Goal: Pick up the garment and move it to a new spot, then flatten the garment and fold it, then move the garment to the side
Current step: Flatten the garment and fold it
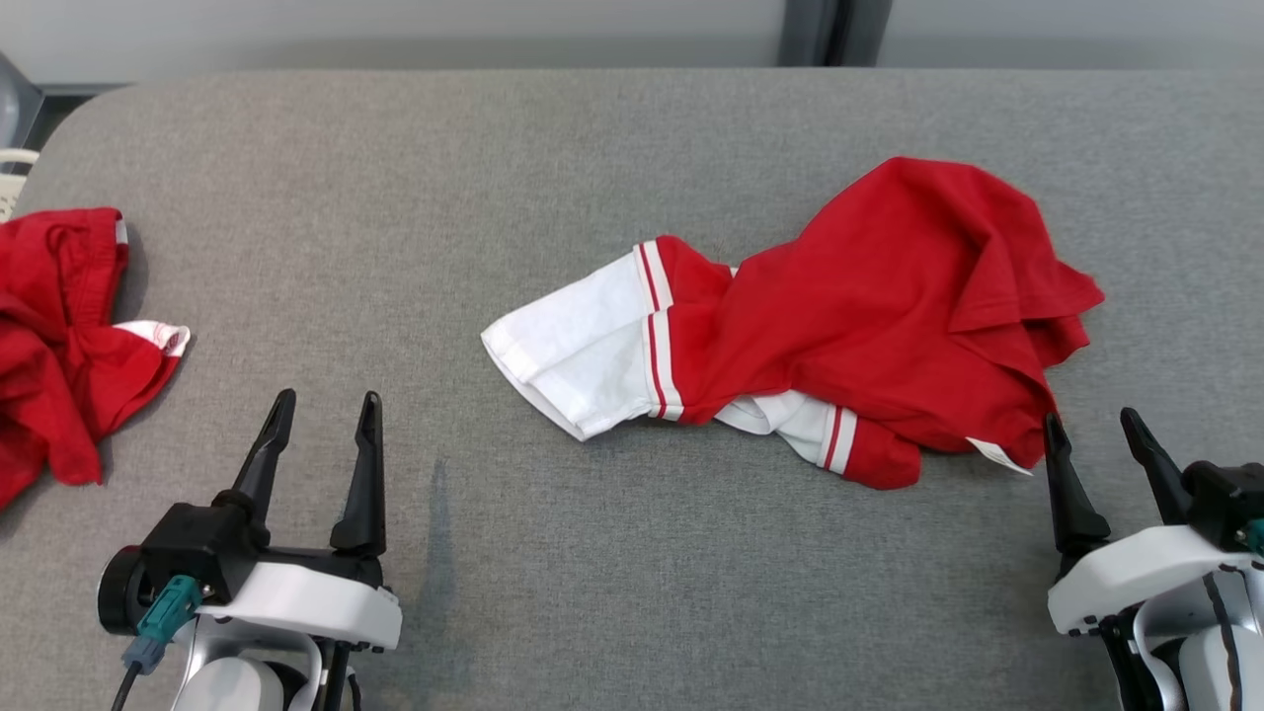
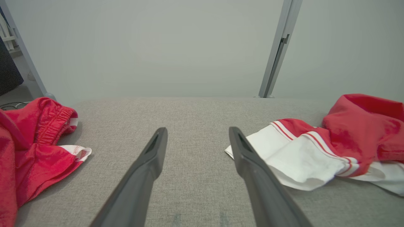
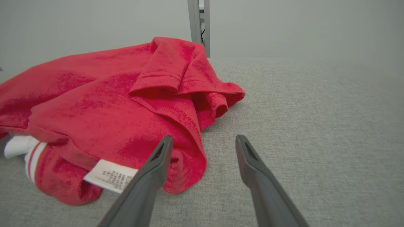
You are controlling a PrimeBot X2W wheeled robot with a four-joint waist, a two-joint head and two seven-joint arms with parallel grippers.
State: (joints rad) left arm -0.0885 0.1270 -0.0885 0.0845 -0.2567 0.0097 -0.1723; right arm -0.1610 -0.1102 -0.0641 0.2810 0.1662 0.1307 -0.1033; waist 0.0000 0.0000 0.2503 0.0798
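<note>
**Head view.** The crumpled red cotton shirt with white, red-striped sleeves (image 1: 869, 326) lay on the grey fabric-covered table (image 1: 494, 148), ahead of and between the 2 claws. The left claw (image 1: 328, 395) and the right claw (image 1: 1090, 415) both stood with fingers apart, holding nothing. A second crumpled red garment (image 1: 59, 326) lay outboard of the left claw, well apart from the shirt; it was judged not part of this pick.

**Left wrist view.** The white sleeve (image 2: 293, 157) lay just beside 1 finger of the left claw (image 2: 198, 129).

**Right wrist view.** The red hem and the white care label (image 3: 110, 179) lay at 1 fingertip of the right claw (image 3: 204, 137). Recommended: close deep on the hem fold, not the label, and avoid pinching the table cover.
</note>
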